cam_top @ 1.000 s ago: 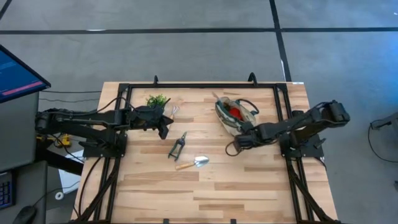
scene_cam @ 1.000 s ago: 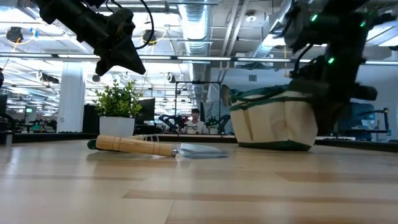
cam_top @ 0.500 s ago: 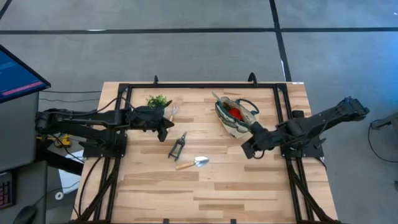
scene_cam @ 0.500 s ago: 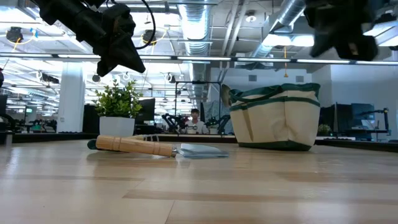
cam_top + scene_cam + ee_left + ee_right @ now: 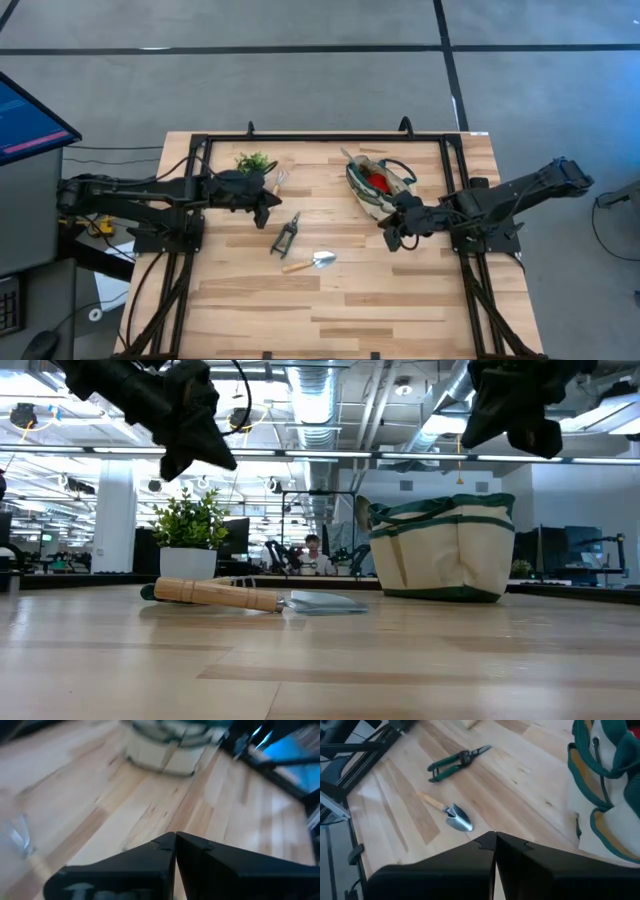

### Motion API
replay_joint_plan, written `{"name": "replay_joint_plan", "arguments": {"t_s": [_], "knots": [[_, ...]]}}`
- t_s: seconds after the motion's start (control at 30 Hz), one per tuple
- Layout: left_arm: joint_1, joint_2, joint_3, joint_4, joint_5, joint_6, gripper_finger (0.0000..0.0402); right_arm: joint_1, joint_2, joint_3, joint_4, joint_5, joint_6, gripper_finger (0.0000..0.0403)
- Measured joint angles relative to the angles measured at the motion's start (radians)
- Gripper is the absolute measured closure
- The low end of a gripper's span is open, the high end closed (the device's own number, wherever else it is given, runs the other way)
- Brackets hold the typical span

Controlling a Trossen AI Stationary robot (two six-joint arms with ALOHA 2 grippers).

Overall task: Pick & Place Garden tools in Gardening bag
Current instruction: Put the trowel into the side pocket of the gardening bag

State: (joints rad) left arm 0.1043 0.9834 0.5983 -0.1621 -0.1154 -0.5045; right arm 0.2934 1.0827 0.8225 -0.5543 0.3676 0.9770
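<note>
Three tools lie loose on the worktop [image 5: 330, 300], and the change of the last second belongs to the right arm. On the left, the left claw [image 5: 265, 207] hangs above the boards just beside the plant [image 5: 252, 161], fingers together and empty, much where it hung a second ago. Near the middle, the shears [image 5: 286, 234] and the trowel [image 5: 310, 262] rest close together, unmoved, well apart from either arm. Further right, the bag [image 5: 377, 183] stands near the far edge with a red piece [image 5: 378, 180] showing in its mouth. The right claw [image 5: 392, 238], a second ago low beside the bag, has lifted and drawn off, and now hovers just in front of the bag, fingers together, holding nothing; its wrist view looks down across the shears [image 5: 457, 761] and trowel [image 5: 451, 813]. I judge a drop into the bag is just finished and three tools are left, so the task seems partly done. The worktop is pale wooden planks within a dark frame. Beyond it, the low view shows an open office with ceiling ducts, strip lights and a seated person far off.
</note>
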Motion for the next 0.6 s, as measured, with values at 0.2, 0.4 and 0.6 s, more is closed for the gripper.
{"name": "replay_joint_plan", "arguments": {"t_s": [0.2, 0.4, 0.6], "knots": [[0.000, 0.083, 0.000, 0.262, 0.073, 0.002, 0.0401, -0.017, 0.027, -0.001, 0.023, -0.001, -0.030, 0.0403], [-0.011, 0.189, 0.001, 0.390, 0.124, -0.018, 0.0401, -0.022, 0.036, -0.001, 0.047, -0.055, -0.082, 0.0403], [-0.102, 0.212, 0.001, 0.398, 0.123, -0.009, 0.0401, -0.021, 0.028, -0.001, 0.066, -0.162, -0.113, 0.0403]]}}
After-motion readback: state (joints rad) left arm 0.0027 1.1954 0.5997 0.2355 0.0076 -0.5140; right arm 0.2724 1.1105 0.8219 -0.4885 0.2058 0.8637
